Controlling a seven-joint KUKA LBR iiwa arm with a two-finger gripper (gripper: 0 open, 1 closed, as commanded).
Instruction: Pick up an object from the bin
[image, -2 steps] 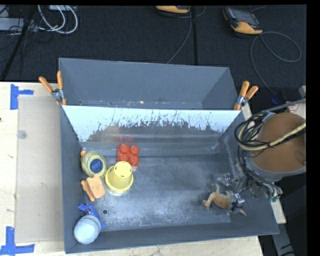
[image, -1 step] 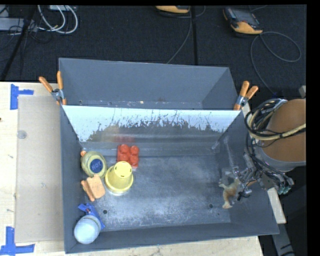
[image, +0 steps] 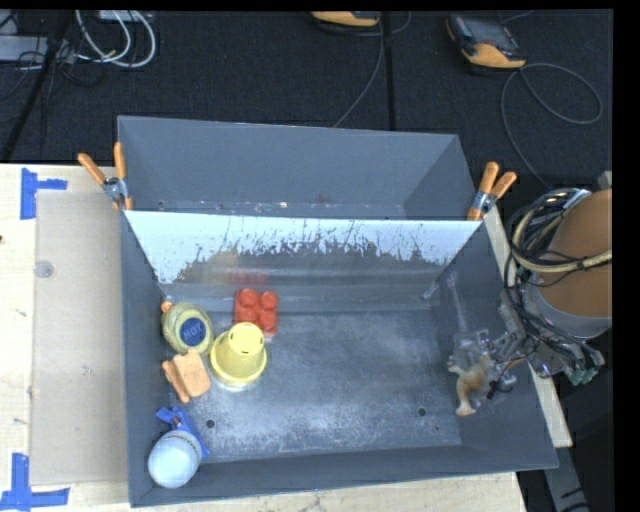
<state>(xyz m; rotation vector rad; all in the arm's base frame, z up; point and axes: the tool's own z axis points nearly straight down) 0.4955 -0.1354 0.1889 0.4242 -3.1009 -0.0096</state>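
Camera view from above: the gripper (image: 480, 365) sits low by the right wall of the bin (image: 300, 190), and it's clenched. A small tan lump (image: 466, 392) is held in its fingers. The yellow cup (image: 238, 352) and its neighbours are well apart, far left.

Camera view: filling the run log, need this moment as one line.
gripper: low by right wall of bin | hold: small tan lump | yellow cup, red piece, blue-white object: left side, apart from gripper

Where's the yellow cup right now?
The yellow cup sits at the left of the bin in the camera view, just below the red block, beside the round jar.
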